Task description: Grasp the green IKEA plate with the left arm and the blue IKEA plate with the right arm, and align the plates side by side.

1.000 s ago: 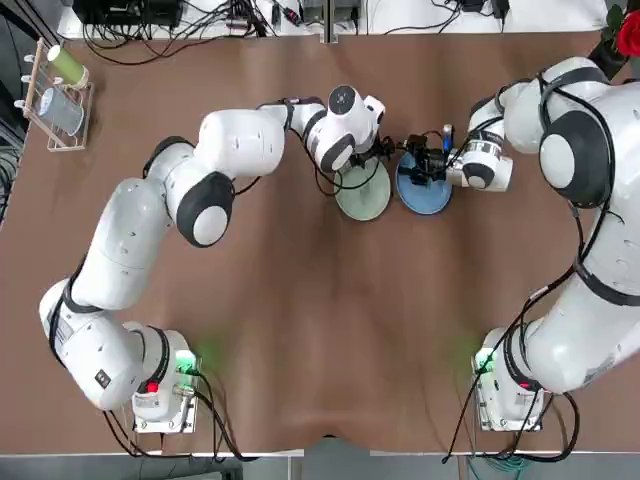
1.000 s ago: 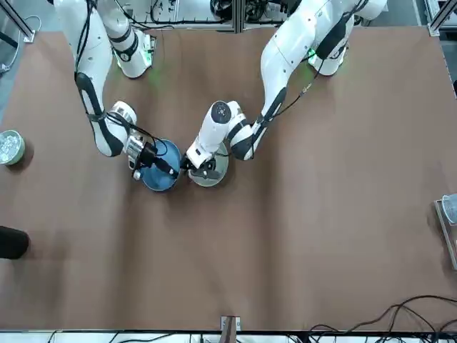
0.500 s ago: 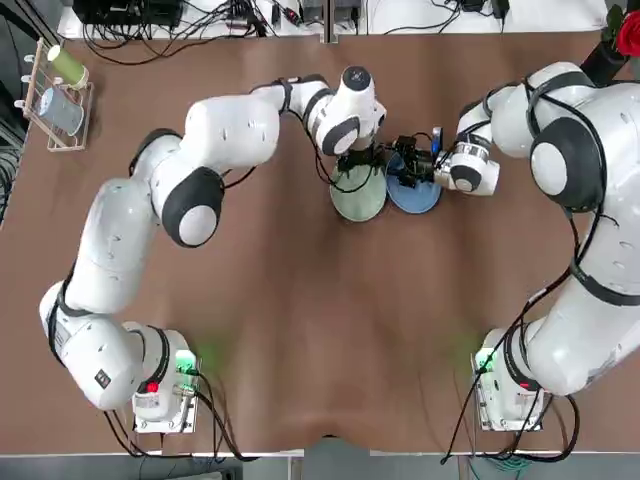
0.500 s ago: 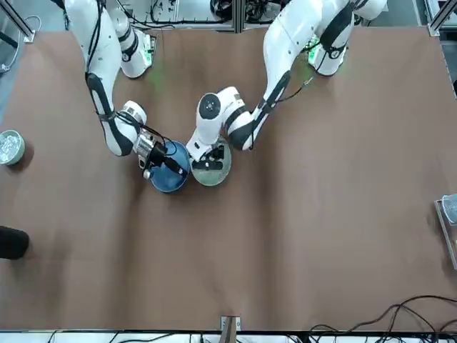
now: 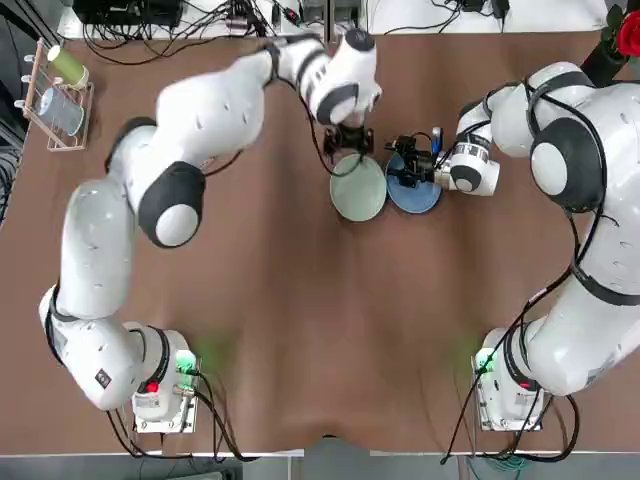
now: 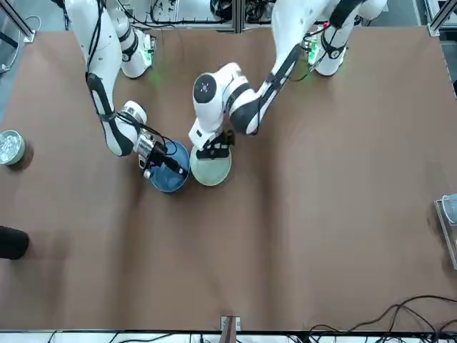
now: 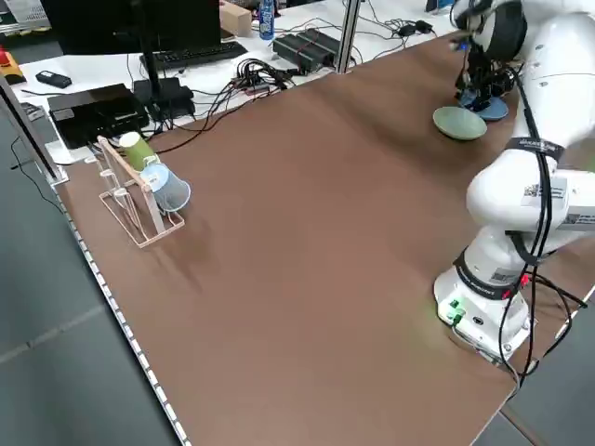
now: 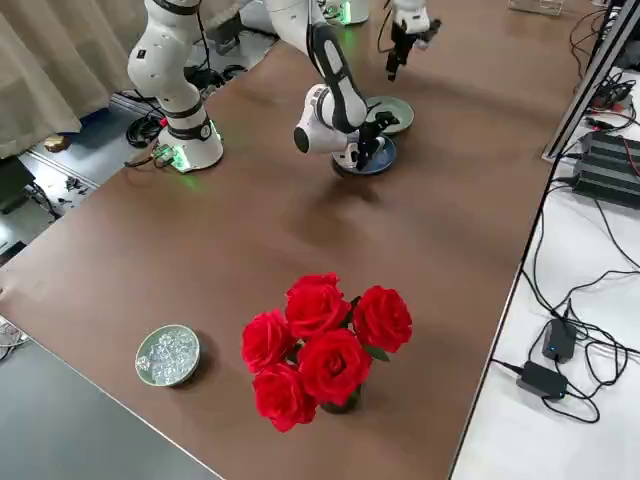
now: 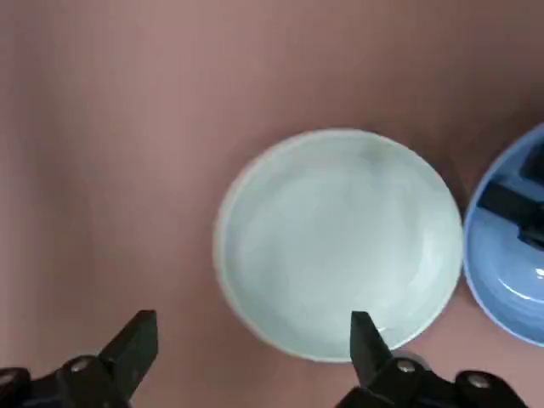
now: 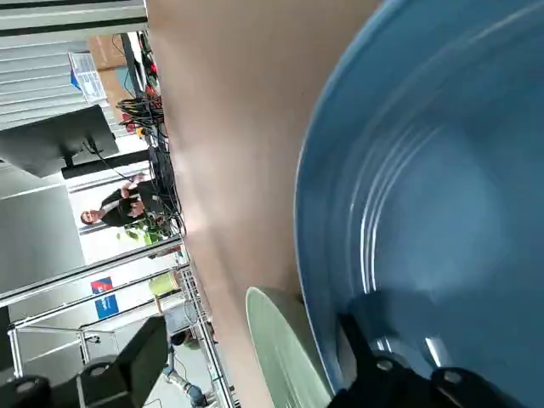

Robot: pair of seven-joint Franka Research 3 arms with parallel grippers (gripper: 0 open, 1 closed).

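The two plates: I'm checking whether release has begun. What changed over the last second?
The left gripper rose away from the green plate, already open. Before that, both plates slid a little toward the robot's left. The right gripper stays on the blue plate; the plates still sit side by side.

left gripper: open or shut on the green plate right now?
Open. In the left wrist view the left gripper has its fingers spread wide, raised above the green plate, which lies flat on the table beside the blue plate.
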